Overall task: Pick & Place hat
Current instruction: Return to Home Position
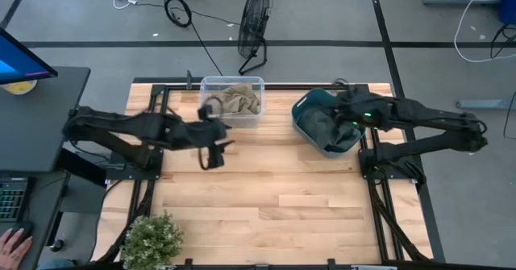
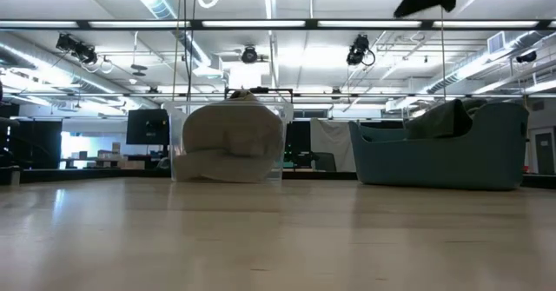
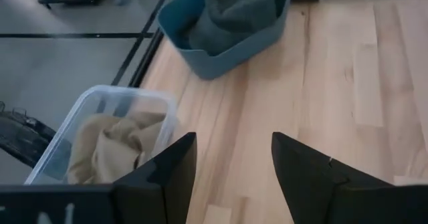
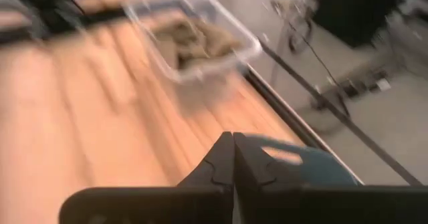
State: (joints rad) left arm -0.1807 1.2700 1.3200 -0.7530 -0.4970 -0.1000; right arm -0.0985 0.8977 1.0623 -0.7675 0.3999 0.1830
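Observation:
A tan hat (image 1: 239, 101) lies crumpled in a clear plastic bin (image 1: 211, 86) at the table's far edge, left of the middle. A dark grey-green hat (image 1: 322, 125) lies in a teal bin (image 1: 300, 115) to its right. My left gripper (image 1: 214, 151) is open and empty above the wood, just near of the clear bin; its wrist view (image 3: 233, 140) shows both bins ahead. My right gripper (image 1: 345, 117) is shut and empty above the teal bin; its wrist view (image 4: 233, 140) shows the bin's rim (image 4: 287, 158) below the tips.
A potted plant (image 1: 151, 239) stands at the table's near left corner. A desk with a monitor (image 1: 24, 64) and a person's hand (image 1: 12, 242) are left of the table. A floor fan (image 1: 255, 24) stands beyond the far edge. Bare wood (image 1: 282, 197) fills the middle.

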